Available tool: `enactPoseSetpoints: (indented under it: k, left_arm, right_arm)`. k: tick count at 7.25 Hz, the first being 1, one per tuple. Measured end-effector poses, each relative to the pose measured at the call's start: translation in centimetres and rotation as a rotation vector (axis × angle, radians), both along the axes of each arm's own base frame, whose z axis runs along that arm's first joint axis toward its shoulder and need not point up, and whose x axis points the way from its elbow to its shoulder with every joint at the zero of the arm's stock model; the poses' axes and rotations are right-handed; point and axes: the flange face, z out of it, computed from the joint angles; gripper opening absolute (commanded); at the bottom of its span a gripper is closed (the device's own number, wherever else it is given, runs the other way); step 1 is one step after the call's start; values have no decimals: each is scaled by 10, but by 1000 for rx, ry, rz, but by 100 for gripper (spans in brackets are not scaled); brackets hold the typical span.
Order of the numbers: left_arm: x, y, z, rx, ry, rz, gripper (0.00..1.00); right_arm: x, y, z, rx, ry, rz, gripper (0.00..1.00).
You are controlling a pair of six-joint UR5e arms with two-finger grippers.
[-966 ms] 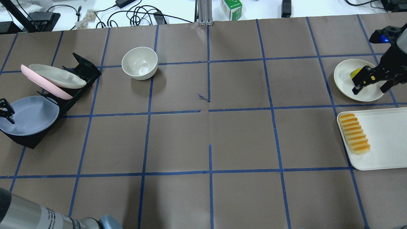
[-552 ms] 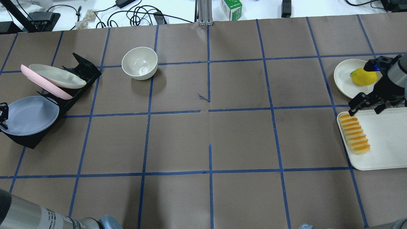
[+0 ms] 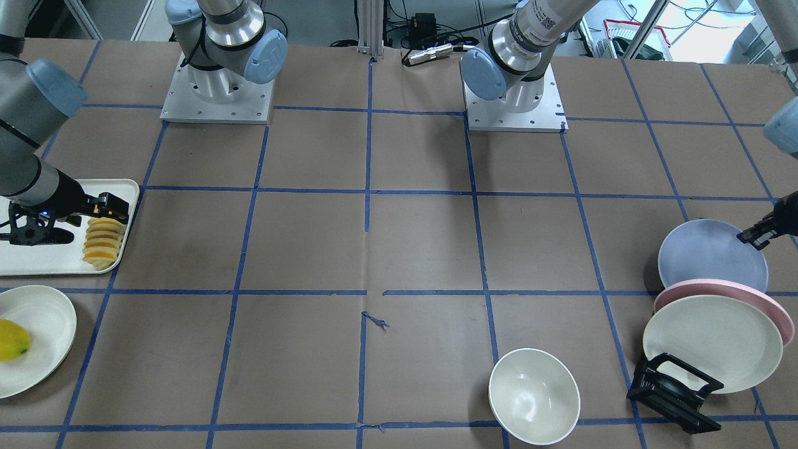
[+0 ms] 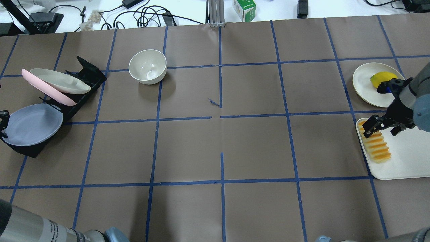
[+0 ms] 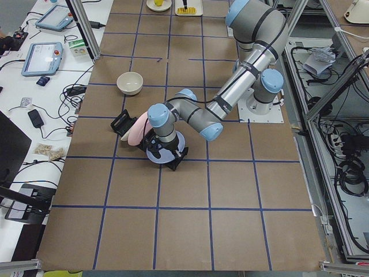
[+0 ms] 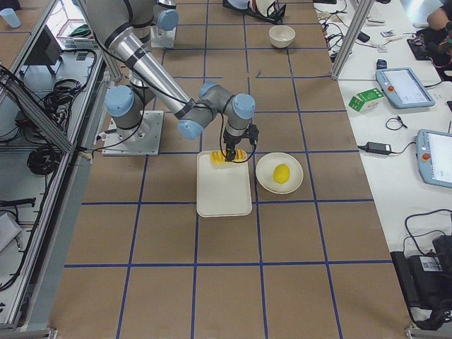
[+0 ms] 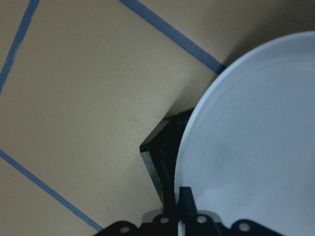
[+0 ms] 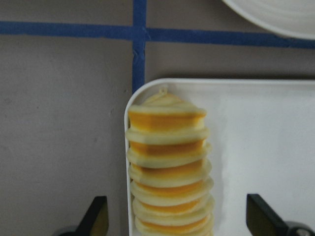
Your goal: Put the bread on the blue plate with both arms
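Note:
The bread (image 4: pixel 375 145) is a ridged row of orange-yellow slices along the left edge of a white tray (image 4: pixel 408 161). It also shows in the front view (image 3: pixel 101 244) and the right wrist view (image 8: pixel 168 162). My right gripper (image 4: pixel 381 129) is open, just above the bread's far end, one finger on each side of the row (image 8: pixel 177 216). The blue plate (image 4: pixel 32 125) leans in a black rack at the far left and fills the right part of the left wrist view (image 7: pixel 256 137). My left gripper (image 4: pixel 3 122) is shut on its outer rim (image 7: pixel 180 216).
The black dish rack (image 4: pixel 88 72) also holds a pink plate (image 4: pixel 62 97) and a cream plate (image 4: pixel 60 81). A white bowl (image 4: pixel 147 66) stands at the back left of centre. A yellow lemon (image 4: pixel 382 79) lies on a cream plate (image 4: pixel 362 84) behind the tray.
My right gripper has moved from over the lemon plate toward me to the bread's far end. My left gripper has drawn in at the blue plate's rim, and the plate has shifted slightly.

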Motion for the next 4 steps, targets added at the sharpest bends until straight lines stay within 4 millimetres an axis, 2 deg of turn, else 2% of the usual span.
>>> enactPoseSetpoints:
  k: [2, 3, 4]
  left_arm:
    - [-4, 4, 20, 3, -1, -11, 0]
    - [-7, 10, 37, 19, 2, -18, 0]
    - [-15, 20, 57, 57, 23, -20, 0]
  right_arm:
    - [-10, 3, -3, -20, 17, -33, 99]
    - [-13, 3, -4, -28, 22, -42, 92]
    - [-14, 3, -5, -31, 20, -46, 66]
